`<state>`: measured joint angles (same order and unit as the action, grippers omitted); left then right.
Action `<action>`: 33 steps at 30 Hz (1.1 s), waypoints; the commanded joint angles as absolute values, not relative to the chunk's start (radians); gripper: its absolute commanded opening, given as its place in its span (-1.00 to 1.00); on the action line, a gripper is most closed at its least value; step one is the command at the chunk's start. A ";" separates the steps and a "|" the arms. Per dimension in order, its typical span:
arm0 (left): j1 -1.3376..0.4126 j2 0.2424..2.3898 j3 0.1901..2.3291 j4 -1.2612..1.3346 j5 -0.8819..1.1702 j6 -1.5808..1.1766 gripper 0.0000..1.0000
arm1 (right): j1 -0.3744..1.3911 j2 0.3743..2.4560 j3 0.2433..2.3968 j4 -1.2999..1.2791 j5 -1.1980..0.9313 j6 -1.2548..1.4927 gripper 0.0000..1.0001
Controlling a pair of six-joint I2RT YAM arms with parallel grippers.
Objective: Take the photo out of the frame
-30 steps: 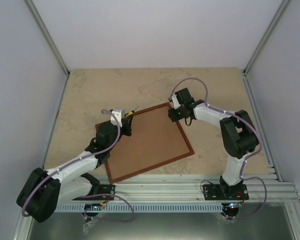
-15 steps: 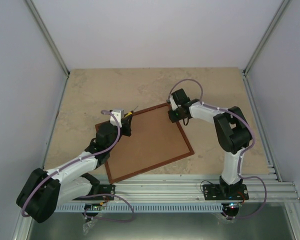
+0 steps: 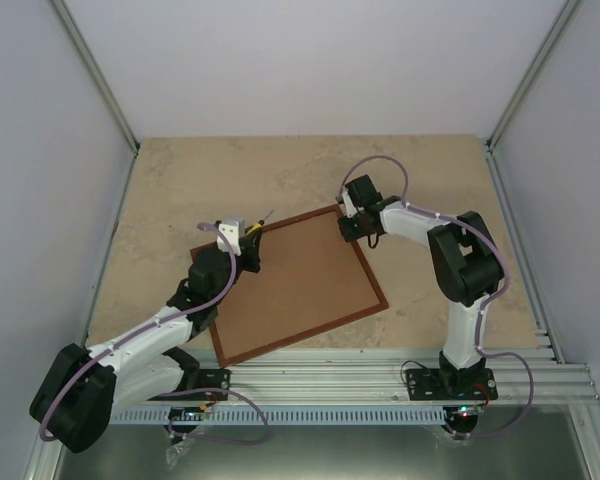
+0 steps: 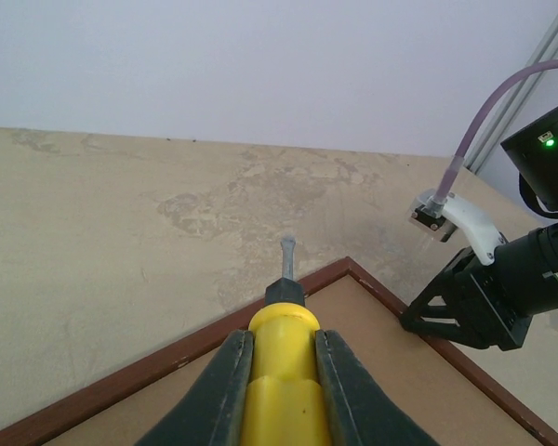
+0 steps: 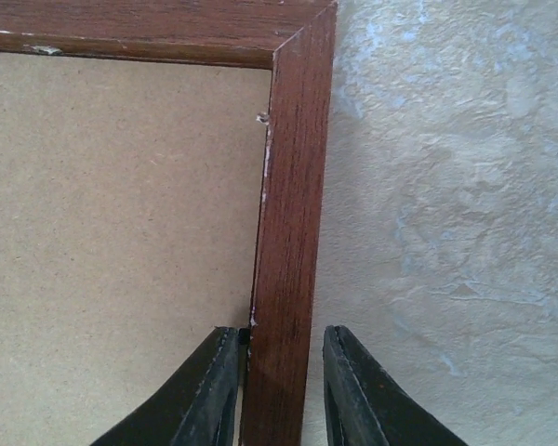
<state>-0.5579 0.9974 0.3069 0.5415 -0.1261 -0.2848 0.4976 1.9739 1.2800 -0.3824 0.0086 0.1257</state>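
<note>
**Steadying the corner, levering the back**

The frame [image 3: 295, 290] is lying face down on the table [image 3: 180, 180] with its fibreboard back upward, so the photo is sitting hidden underneath (none of it is showing). The right tool [image 5: 282, 334] is straddling the right-hand wooden rail near the far corner, jaws apart and a gap showing on the outer side. Bearing down there looks wise, to stop the frame sliding. The left tool [image 4: 280, 342] is clamping a yellow-handled screwdriver [image 4: 285, 307], its tip pointing past the far rail. It should be coming in low and flat, aiming for the seam at a retaining tab like the small metal one [image 5: 260, 118].
</note>
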 commanded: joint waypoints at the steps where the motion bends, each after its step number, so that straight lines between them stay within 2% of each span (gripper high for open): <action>1: -0.553 0.978 0.296 0.549 -0.155 -0.285 -1.00 | 0.462 1.988 1.278 -0.382 0.011 0.139 -0.49; 9: -0.542 0.986 0.293 0.554 -0.151 -0.299 -1.00 | 0.419 1.971 1.259 -0.367 -0.021 0.141 -0.65; 22: -0.445 0.972 0.281 0.529 -0.190 -0.378 -1.00 | 0.268 1.880 1.142 -0.311 -0.096 0.142 -0.66; 27: -0.366 0.975 0.270 0.544 -0.203 -0.446 -1.00 | 0.261 1.794 1.067 -0.247 -0.172 0.143 -0.46; 33: -0.239 1.025 0.263 0.587 -0.138 -0.551 -1.00 | 0.261 1.670 0.956 -0.152 -0.280 0.141 -0.07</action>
